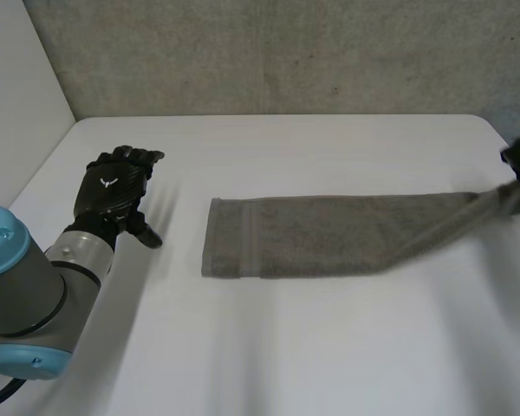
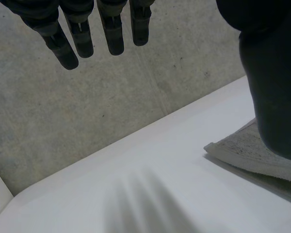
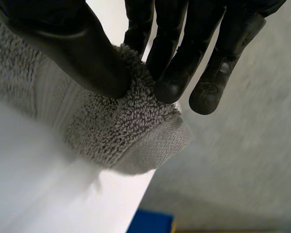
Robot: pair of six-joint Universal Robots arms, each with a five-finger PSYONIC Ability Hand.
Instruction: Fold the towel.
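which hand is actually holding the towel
The right hand pinches one end of the towel between thumb and fingers. The left hand is open, beside the other end, not touching it.

A white table (image 1: 286, 347) with rounded corners stands against a rough grey wall (image 1: 286, 52). A white panel (image 1: 17, 87) rises at its left side. A blue thing (image 3: 153, 222) lies below the table's edge.

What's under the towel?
Most of the towel lies flat on the white table, hiding whatever is beneath. The end pinched by the right robot hand is raised off the table.
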